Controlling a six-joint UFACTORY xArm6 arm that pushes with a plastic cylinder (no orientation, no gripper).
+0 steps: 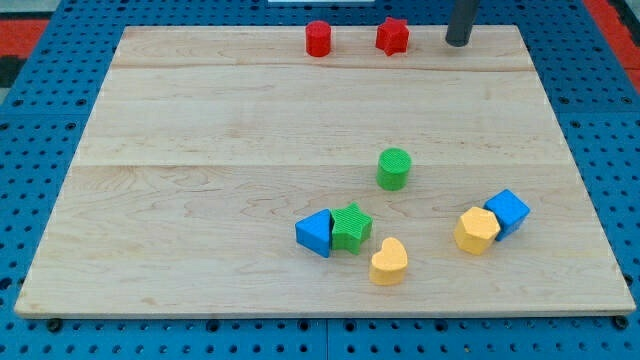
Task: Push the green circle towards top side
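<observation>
- Yellow heart sits lowest, far below the rod's tip.
- Green circle lies well below-left of the tip, untouched.
- Tip touches nothing; it must get beneath the circle.

Single camera view, set above the bottom edge of the wooden board and tilted down towards its top edge. The whole board fits in frame, moderately near, with blue pegboard around it.

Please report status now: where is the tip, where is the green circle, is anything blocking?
My tip at view's top right, far from blocks. Green circle mid-board, untouched. Path toward top unobstructed.
</observation>
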